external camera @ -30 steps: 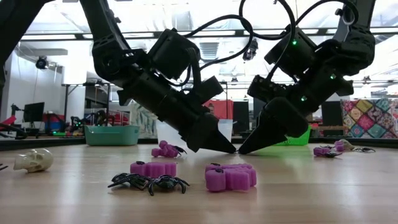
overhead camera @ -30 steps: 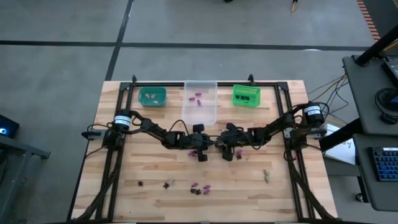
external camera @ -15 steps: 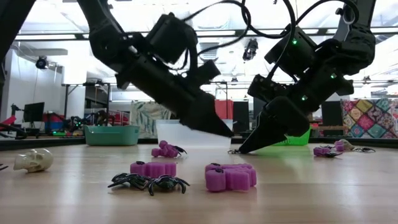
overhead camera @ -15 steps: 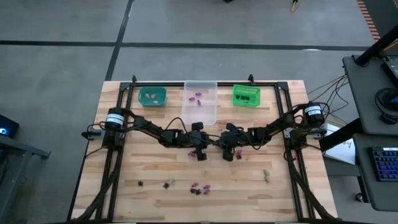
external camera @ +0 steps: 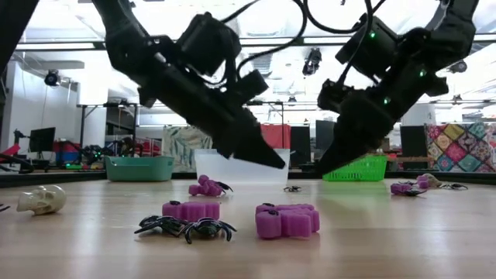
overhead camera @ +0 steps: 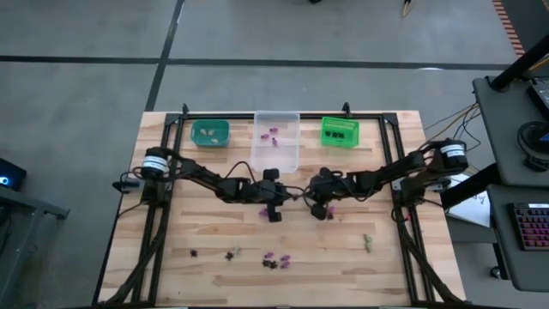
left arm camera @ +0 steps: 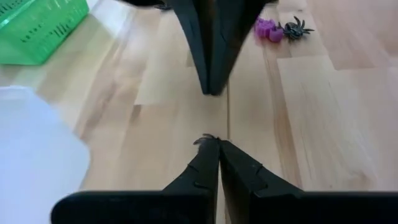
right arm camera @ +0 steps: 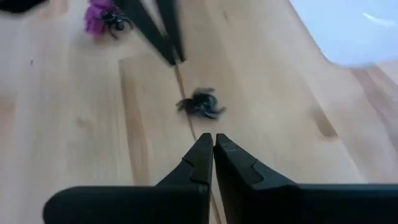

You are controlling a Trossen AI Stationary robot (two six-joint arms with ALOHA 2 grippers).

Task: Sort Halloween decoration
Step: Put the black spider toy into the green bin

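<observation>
Left gripper (left arm camera: 213, 144) jaws pressed together, nothing held; right gripper (right arm camera: 209, 140) likewise. Black spider (right arm camera: 201, 102) lies on the wooden table (overhead camera: 214, 232) between both tips, near the clear bin (overhead camera: 276, 142). Workshop room beyond.

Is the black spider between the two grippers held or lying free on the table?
Free. The black spider lies on the table, ahead of the shut right gripper.
</observation>
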